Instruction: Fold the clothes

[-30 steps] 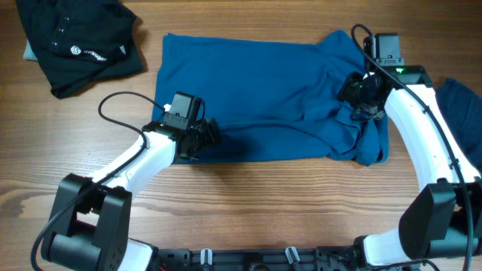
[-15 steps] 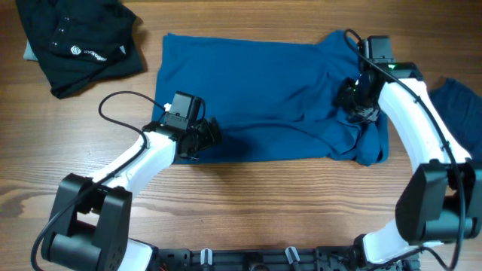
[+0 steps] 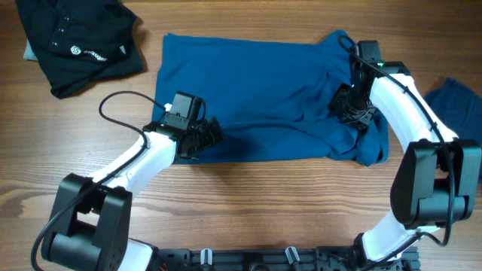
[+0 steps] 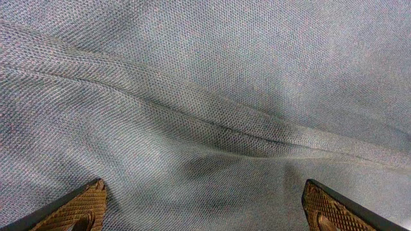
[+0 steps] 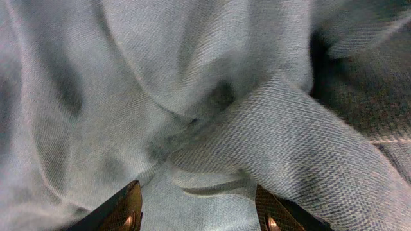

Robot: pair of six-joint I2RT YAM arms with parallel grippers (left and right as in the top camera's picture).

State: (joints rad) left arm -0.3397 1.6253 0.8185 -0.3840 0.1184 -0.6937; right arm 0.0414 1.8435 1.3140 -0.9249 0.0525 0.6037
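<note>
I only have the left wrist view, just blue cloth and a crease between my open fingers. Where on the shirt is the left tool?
Observer: The left tool sits over the blue shirt at its near edge, close to the left corner.
Operator: What's the right tool doing?
Observer: The right tool is down in bunched cloth on the shirt's right side, its fingers on either side of a raised fold.
Operator: Any other clothes around?
Observer: Two: a black garment at the far left and a darker blue garment at the right edge.
</note>
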